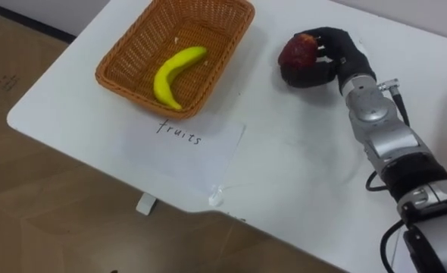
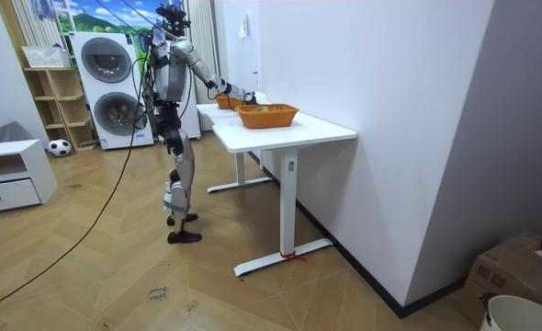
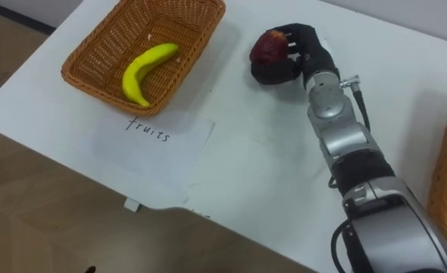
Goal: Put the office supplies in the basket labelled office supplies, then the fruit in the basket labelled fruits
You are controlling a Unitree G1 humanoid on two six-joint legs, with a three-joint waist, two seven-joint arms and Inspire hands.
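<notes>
Dark red, round apple [image 1: 298, 50] clasped in black right hand [image 1: 333, 61], near and to the right of rectangular orange-brown woven wicker basket [image 1: 117, 64]. Curved yellow banana [image 1: 174, 74] lying diagonally on that basket's floor.

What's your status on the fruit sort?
Right hand shut on the red fruit, right of the wicker basket. Banana already in that basket. Only bare table between them.

Between the orange wicker basket [image 1: 125, 57] and the black right hand [image 1: 337, 57] clasping a dark red apple [image 1: 298, 50] the white tabletop [image 1: 284, 136] is free, only the basket's rim obstructs.
</notes>
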